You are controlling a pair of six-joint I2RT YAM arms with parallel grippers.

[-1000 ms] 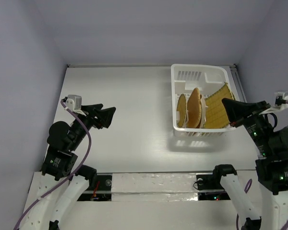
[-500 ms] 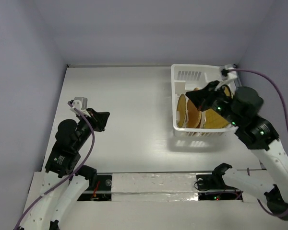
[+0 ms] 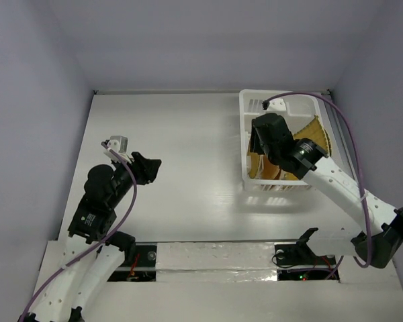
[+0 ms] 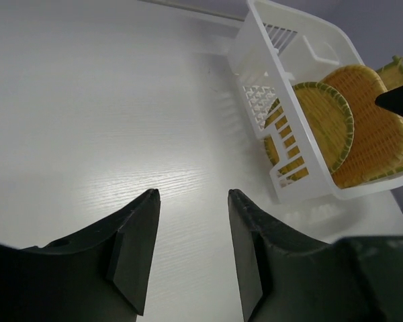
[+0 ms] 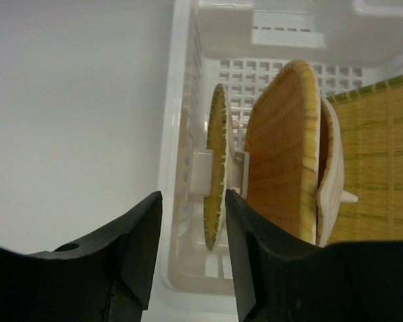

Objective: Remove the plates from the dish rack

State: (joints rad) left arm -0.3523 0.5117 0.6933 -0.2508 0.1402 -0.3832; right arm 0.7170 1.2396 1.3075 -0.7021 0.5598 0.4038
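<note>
White plastic dish rack (image 3: 243,127) sits on the tabletop (image 3: 181,127), three tan woven plates (image 5: 282,147) standing on edge inside it. My right end effector (image 5: 191,201) hovers above the rack's left side, fingers released. My left end effector (image 4: 191,198), likewise released, hangs well left of the rack.

From above, the right arm (image 3: 326,173) partly hides the plates (image 3: 257,166) in the dish rack (image 3: 244,111)
</note>
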